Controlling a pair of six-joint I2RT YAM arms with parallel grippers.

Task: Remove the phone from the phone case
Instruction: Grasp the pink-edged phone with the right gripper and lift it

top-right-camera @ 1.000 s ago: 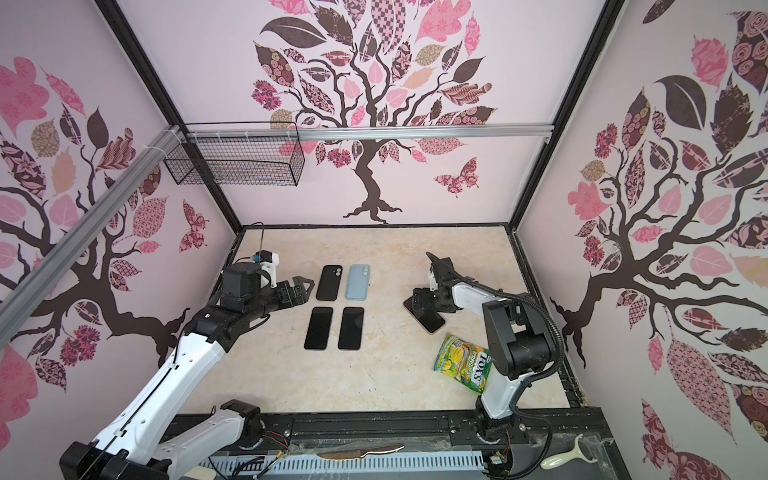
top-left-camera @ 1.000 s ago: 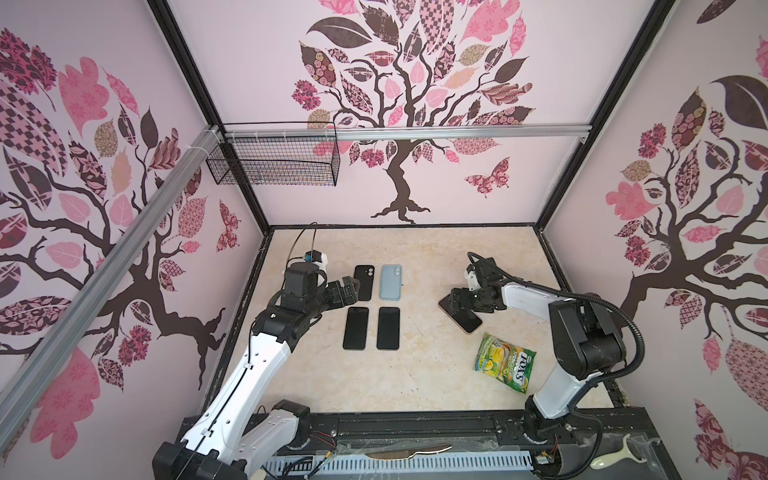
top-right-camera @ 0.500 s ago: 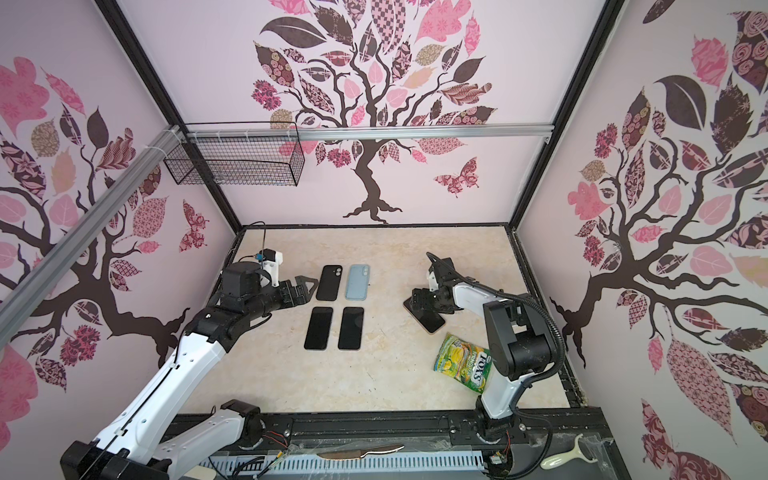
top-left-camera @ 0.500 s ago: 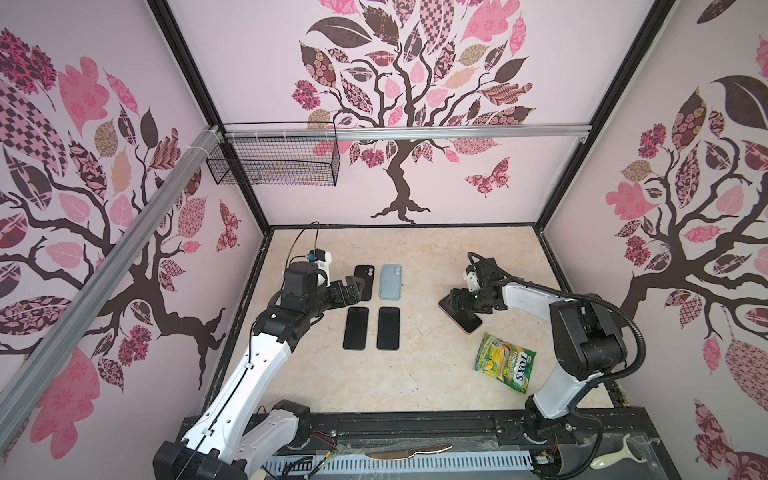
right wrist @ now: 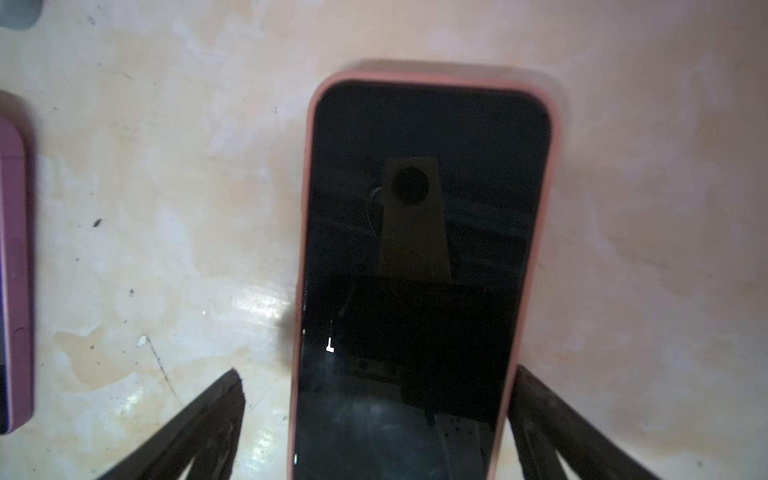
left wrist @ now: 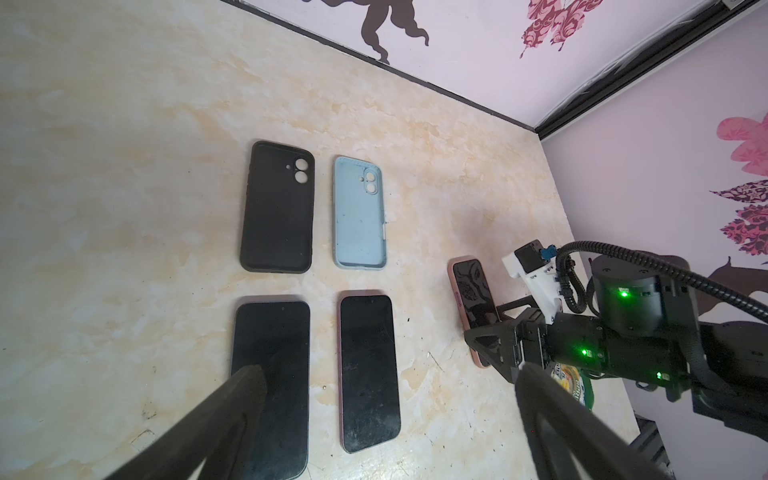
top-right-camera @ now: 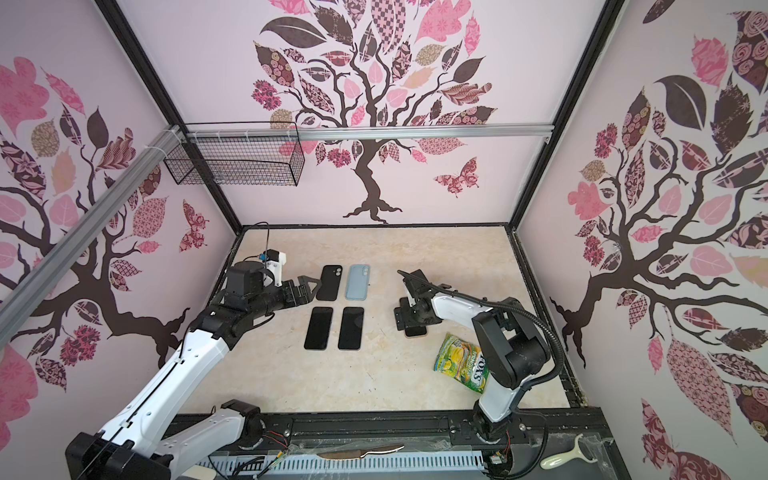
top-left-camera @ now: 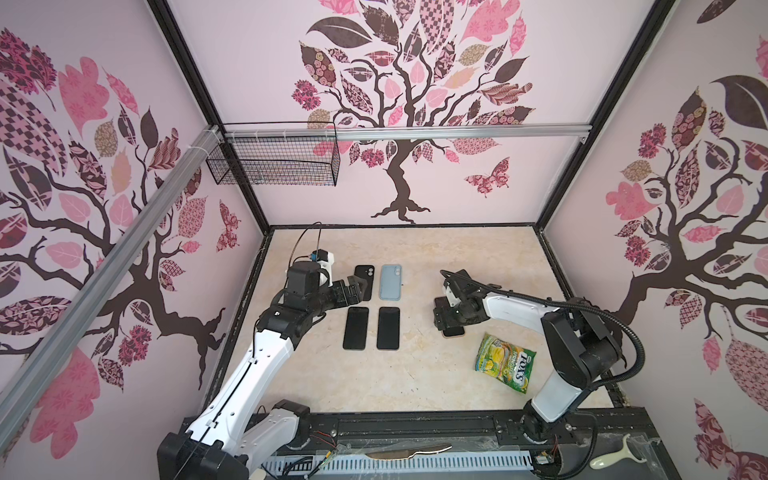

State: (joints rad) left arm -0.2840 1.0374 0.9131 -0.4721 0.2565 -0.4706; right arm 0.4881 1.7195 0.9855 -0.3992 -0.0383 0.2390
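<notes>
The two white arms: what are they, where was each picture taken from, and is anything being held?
They are two robot arms. Two pictures look down from overhead; two come from cameras on the wrists. On the table lie a black case, a blue case, two bare phones, a snack packet and a phone in a pink case. The right arm's fingers stand open on either side of that phone, not closed on it. The left arm's fingers are open and empty. Nothing is held.

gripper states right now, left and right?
Left gripper: open, holding nothing.
Right gripper: open, straddling the black phone in its pink case, not clamped on it.
</notes>
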